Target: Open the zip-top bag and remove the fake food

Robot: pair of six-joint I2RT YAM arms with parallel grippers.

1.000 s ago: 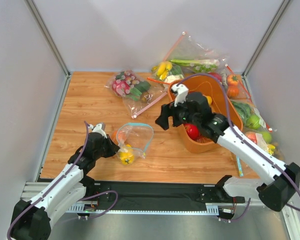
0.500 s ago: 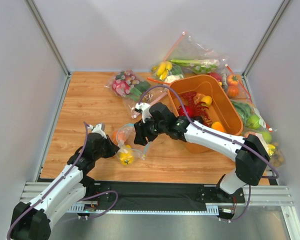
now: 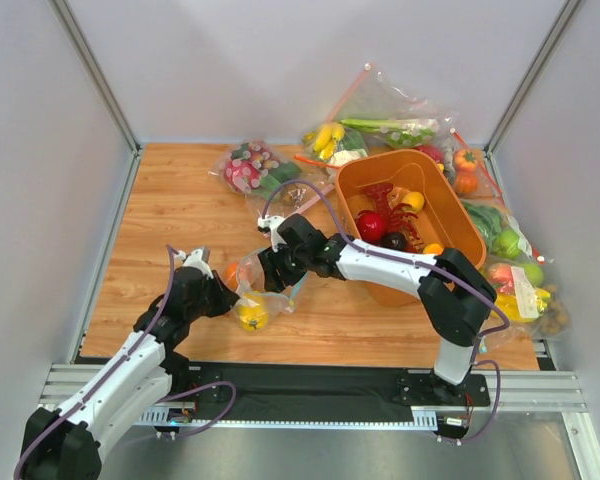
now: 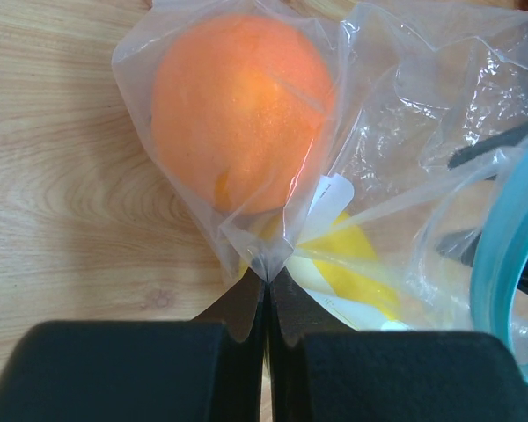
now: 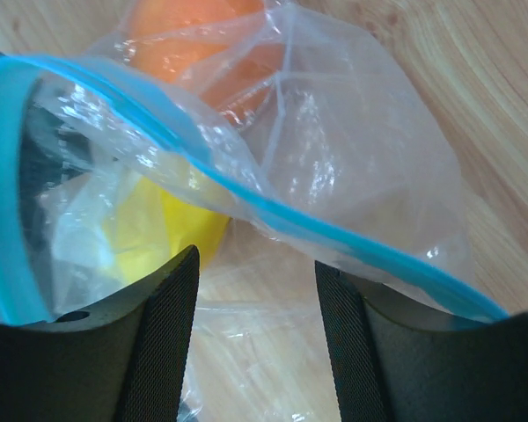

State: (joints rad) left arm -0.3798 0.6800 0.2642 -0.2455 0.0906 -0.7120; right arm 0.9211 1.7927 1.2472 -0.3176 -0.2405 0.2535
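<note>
Step in hand, as judged: emptying the opened bag. At seven o'clock on the table [image 3: 170, 210], pinning the zip-top bag [image 4: 422, 114] with the left gripper [image 4: 266, 280], with jaws pressed together on a fold of film just under the orange fruit [image 4: 238, 110]. Toward four o'clock of that, inside the same film, a yellow fruit [image 4: 356, 268]. Poised at the teal zip strip [image 5: 273, 220] with the right gripper [image 5: 255, 281], with jaws apart and gripping nothing. At two o'clock, toy fruits [image 3: 370, 226] lying in the orange bin [image 3: 458, 222]. Next, probably: reaching deeper through the mouth, closing on fruit alone, avoiding snagged plastic.
</note>
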